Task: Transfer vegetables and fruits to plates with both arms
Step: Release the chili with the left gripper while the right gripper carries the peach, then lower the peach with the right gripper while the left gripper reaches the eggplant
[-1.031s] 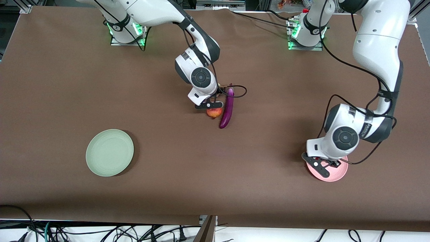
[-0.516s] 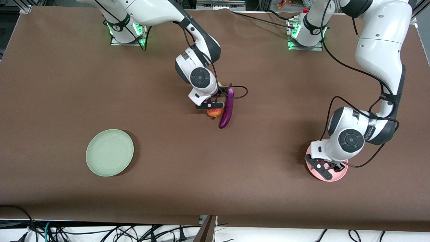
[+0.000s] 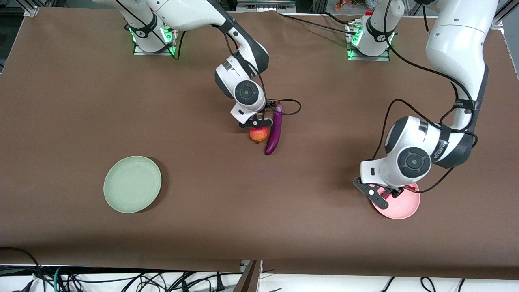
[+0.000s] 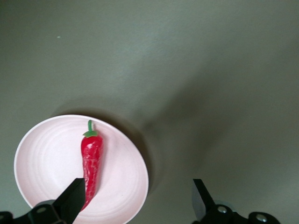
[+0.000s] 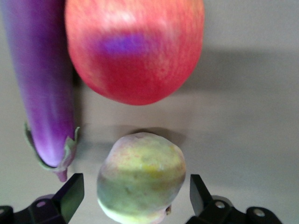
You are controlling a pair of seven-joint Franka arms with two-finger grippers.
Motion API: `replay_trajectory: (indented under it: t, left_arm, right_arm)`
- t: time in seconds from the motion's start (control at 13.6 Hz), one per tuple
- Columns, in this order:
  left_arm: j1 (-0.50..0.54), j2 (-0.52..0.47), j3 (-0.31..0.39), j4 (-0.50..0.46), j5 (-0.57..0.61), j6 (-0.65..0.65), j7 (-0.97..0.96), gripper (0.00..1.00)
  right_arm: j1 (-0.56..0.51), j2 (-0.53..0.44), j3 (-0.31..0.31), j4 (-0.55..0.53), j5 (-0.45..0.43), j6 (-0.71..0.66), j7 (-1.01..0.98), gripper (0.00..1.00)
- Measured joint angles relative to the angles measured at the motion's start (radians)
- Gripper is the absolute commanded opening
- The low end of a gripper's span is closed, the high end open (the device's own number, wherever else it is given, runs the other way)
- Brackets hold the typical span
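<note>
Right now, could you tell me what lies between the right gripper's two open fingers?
In the right wrist view, the pale yellow-pink peach sits between the right gripper's open fingers, not yet clamped, with the red-orange pomegranate-like ball and purple eggplant close by.

Even, bright overhead light leaves soft shadows beside the green plate (image 3: 132, 184) and under both arms, the front view is sharp, while the right wrist view blurs the close red fruit (image 5: 134, 49) and eggplant (image 5: 42, 84).

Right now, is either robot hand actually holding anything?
No. The left gripper is open above the pink plate, the chili pepper released there. The right gripper is open around the peach, not clamped.
</note>
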Motion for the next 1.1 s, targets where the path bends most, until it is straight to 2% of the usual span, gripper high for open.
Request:
replay_trajectory:
  t: [0.15, 0.37, 0.59, 0.74, 0.96, 1.1]
  left_arm:
    - [0.003, -0.001, -0.015, 0.0, -0.003, -0.031, 0.0, 1.0]
    - [0.005, -0.031, -0.042, 0.0, -0.019, -0.089, 0.0, 1.0]
    - [0.006, -0.098, -0.068, 0.0, -0.085, -0.147, 0.001, 1.0]
    - [0.006, -0.121, -0.085, -0.002, -0.091, -0.177, 0.0, 1.0]
    - [0.007, -0.123, -0.1, -0.003, -0.135, -0.244, -0.018, 1.0]
    - [0.007, -0.13, -0.103, -0.001, -0.157, -0.263, -0.062, 1.0]
  right_arm:
    - [0.0, 0.014, 0.0, -0.001, 0.0, 0.0, 0.0, 0.42]
    - [-0.001, 0.02, -0.001, 0.003, 0.004, 0.001, 0.0, 0.01]
    - [-0.012, 0.016, -0.01, 0.01, 0.005, 0.003, 0.0, 0.0]
    - [-0.057, -0.021, -0.03, 0.032, 0.005, -0.065, -0.015, 0.0]
    - [-0.246, -0.103, -0.045, 0.099, 0.002, -0.317, -0.152, 0.0]
    - [-0.402, -0.124, -0.06, 0.129, -0.037, -0.386, -0.269, 0.0]
